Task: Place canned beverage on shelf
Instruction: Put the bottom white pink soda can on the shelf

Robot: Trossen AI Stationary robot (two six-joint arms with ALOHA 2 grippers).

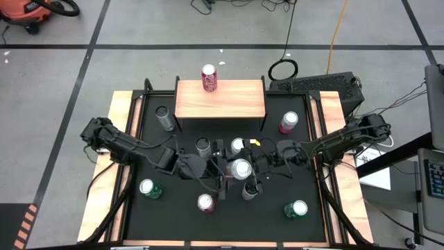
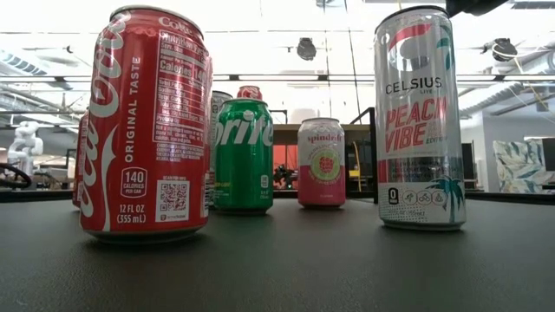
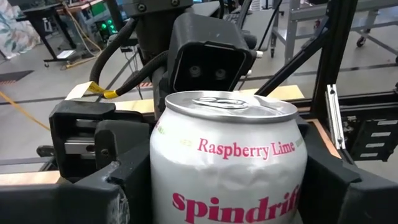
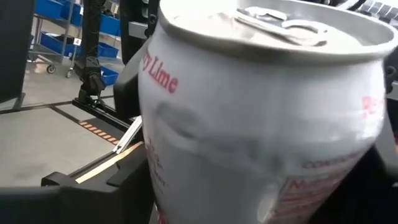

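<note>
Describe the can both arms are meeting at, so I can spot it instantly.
Start at the wooden shelf, then drop to the middle of the black mat. There a white Spindrift Raspberry Lime can sits between the left hand and right hand, unlike every freestanding can.

Ten beverage cans are showing from above. One red can [image 1: 209, 78] is standing on the single wooden shelf [image 1: 236, 104] at upper centre. One raised white can [image 1: 241, 169] is sitting at centre frame. Seven more are standing across the one black mat [image 1: 277, 222], two of them green, at lower left and lower right. A tenth can, a grey one, is standing at lower centre. Two dark arms are reaching in, one from each side of the frame, each carrying one gripper: the left gripper [image 1: 220, 167] and the right gripper [image 1: 258, 163].
</note>
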